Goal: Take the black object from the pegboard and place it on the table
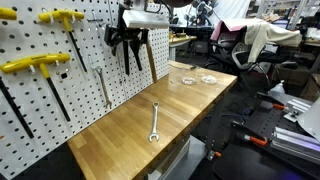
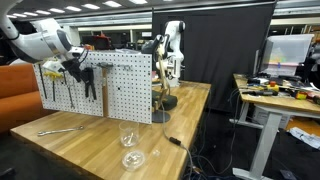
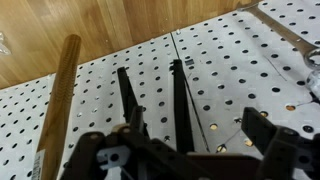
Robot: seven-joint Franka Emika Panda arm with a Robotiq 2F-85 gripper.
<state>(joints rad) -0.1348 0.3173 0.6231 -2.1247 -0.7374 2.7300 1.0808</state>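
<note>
The black pliers (image 1: 130,52) hang on the white pegboard (image 1: 60,95), handles pointing down toward the table (image 1: 170,115). In the wrist view the two dark handles (image 3: 178,100) run up the board, and the pliers' head sits low between my fingers. My gripper (image 3: 180,150) is open, one finger on each side of the pliers' upper part; I cannot tell whether it touches them. In both exterior views the gripper (image 1: 128,33) (image 2: 80,68) is right at the pegboard (image 2: 125,90), over the top of the pliers (image 2: 88,85).
A wooden hammer handle (image 3: 60,100) (image 1: 151,58) hangs close beside the pliers. Yellow T-handle tools (image 1: 35,65) hang further along the board. A silver wrench (image 1: 155,120) (image 2: 60,130) lies on the table. Clear glass dishes (image 1: 186,80) (image 2: 132,158) sit near its end.
</note>
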